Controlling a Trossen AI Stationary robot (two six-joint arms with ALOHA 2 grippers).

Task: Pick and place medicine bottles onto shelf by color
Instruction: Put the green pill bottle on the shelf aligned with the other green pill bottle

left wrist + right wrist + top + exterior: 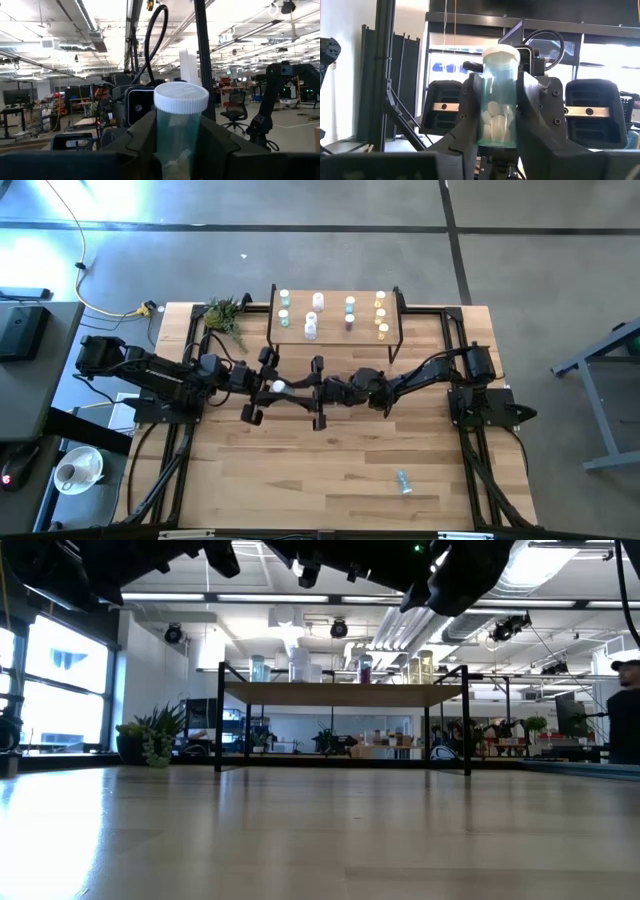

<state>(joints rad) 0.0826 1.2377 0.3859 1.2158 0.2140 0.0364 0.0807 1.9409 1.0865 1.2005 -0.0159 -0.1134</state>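
Note:
A teal-green medicine bottle (180,125) with a white cap stands upright in the air over the middle of the table, shut in my left gripper (180,150). Seen from above, its cap (280,387) lies between the two arms. My right gripper (303,390) faces the left one from the table's right side, right at the bottle (497,100); it too has the bottle between its fingers. The shelf (335,330) stands at the far edge on black legs and carries several bottles in colour groups. One more bottle (403,481) lies on its side on the table, near right. My left gripper pinches the bottle's clear body (172,142) below the cap between its two fingers, one on each side. The fingers come about level from the table's left side. The bottle stands upright with its cap up, lifted well clear of the table.
A small green plant (225,315) sits at the far left by the shelf. Black frame rails (185,430) run along both sides of the table. A person (625,675) stands in the room far off to the right. Open tabletop lies toward the near edge.

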